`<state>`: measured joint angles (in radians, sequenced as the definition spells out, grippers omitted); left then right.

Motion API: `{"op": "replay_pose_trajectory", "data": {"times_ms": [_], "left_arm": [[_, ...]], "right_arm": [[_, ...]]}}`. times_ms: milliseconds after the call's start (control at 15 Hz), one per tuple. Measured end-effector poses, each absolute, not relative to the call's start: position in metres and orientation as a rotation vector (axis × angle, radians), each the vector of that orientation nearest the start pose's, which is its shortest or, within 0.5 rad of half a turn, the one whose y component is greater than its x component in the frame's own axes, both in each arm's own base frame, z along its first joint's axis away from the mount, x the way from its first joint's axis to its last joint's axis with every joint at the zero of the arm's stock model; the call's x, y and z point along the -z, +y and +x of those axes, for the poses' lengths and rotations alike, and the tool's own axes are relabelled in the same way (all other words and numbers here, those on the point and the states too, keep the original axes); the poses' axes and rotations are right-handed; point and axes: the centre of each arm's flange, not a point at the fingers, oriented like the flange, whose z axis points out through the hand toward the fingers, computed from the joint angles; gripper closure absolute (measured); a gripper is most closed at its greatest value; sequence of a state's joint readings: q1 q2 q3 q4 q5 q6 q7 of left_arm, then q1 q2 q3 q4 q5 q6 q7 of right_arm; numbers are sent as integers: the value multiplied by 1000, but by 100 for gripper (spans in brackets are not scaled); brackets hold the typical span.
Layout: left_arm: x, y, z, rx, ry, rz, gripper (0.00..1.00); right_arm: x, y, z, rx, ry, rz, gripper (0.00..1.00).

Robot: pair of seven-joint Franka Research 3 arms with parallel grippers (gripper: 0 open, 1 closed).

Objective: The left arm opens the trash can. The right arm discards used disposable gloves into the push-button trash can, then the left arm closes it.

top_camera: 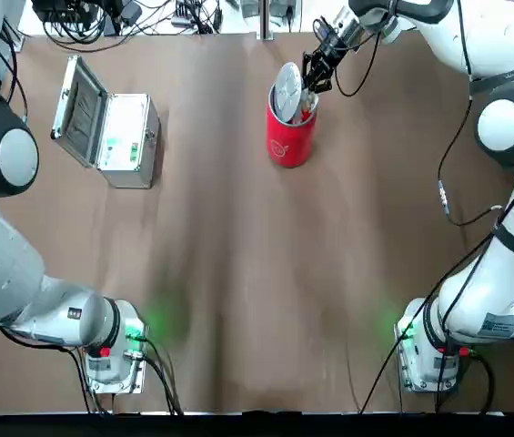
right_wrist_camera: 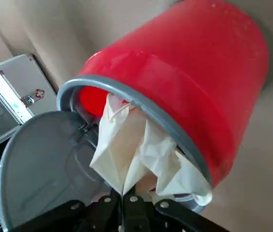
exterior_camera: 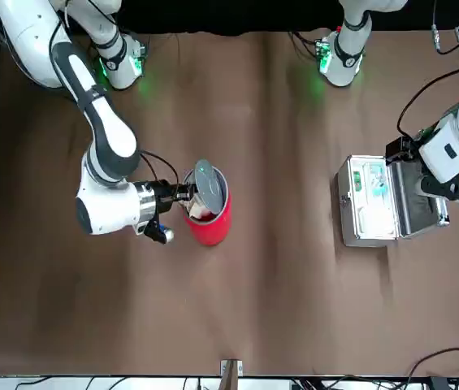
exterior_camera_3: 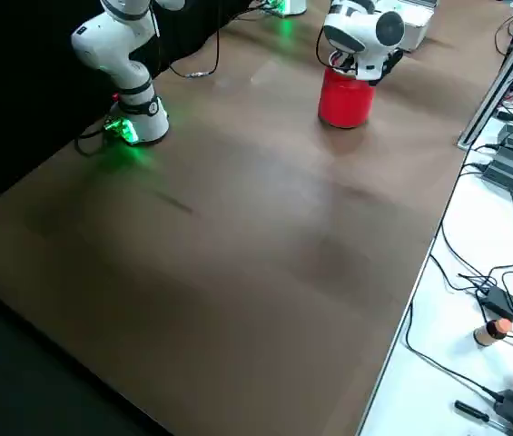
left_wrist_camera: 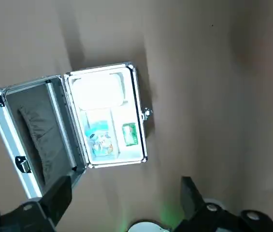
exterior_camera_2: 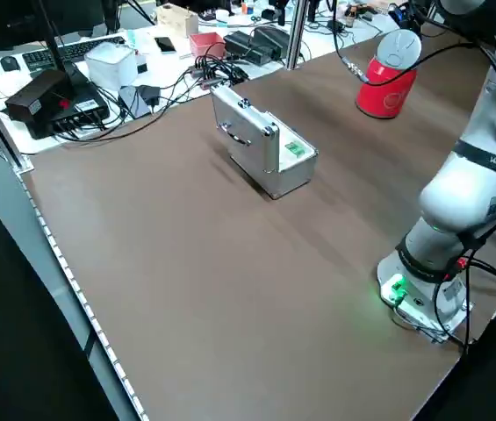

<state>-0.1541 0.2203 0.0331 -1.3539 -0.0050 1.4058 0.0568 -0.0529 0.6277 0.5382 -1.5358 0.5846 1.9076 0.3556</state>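
The red trash can (top_camera: 290, 138) stands at the far middle of the table with its round grey lid (top_camera: 287, 89) tipped up open. My right gripper (top_camera: 316, 77) is just over the can's rim. In the right wrist view it is shut on the off-white gloves (right_wrist_camera: 136, 154), which hang from the fingertips into the open mouth of the can (right_wrist_camera: 199, 63), beside the raised lid (right_wrist_camera: 39, 164). My left gripper (left_wrist_camera: 124, 188) hovers high over the open silver case (left_wrist_camera: 102, 116) at the left, fingers spread wide with nothing between them.
The silver metal case (top_camera: 115, 132) lies open at the far left of the table. Both arm bases sit at the near edge. Cables and electronics (exterior_camera_2: 98, 88) crowd the bench beyond the table's far edge.
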Motion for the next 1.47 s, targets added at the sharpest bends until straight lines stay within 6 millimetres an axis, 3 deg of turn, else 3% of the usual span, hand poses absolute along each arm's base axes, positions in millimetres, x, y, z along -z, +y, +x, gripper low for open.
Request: {"op": "replay_pose_trajectory", "data": {"times_ms": [133, 467, 533, 800, 1000, 1067, 1200, 1267, 1467], "left_arm": [[-584, -76, 598, -263, 278, -3110, 0], [-584, -76, 598, -264, 278, -3110, 0], [-584, -76, 598, -264, 278, -3110, 0], [-584, -76, 598, -265, 280, -3110, 0], [-583, -81, 597, -268, 294, -3108, 2], [-583, -84, 597, -268, 300, -3108, 7], [-583, -95, 595, -266, 305, -3106, 26], [-583, -113, 592, -265, 285, -3106, 45], [-583, -160, 581, -275, 233, -3134, 73]], "right_arm": [[-339, 300, 616, -642, 228, -2356, 86], [-341, 295, 619, -634, 236, -2353, 39], [-342, 295, 620, -632, 236, -2352, 35], [-347, 287, 624, -636, 238, -2346, 35], [-359, 262, 635, -642, 223, -2331, 36], [-363, 248, 640, -640, 224, -2327, 36], [-372, 219, 649, -632, 215, -2340, 36], [-385, 196, 657, -612, 185, -2400, 36], [-399, 162, 665, -569, 172, -2510, 35]]}}
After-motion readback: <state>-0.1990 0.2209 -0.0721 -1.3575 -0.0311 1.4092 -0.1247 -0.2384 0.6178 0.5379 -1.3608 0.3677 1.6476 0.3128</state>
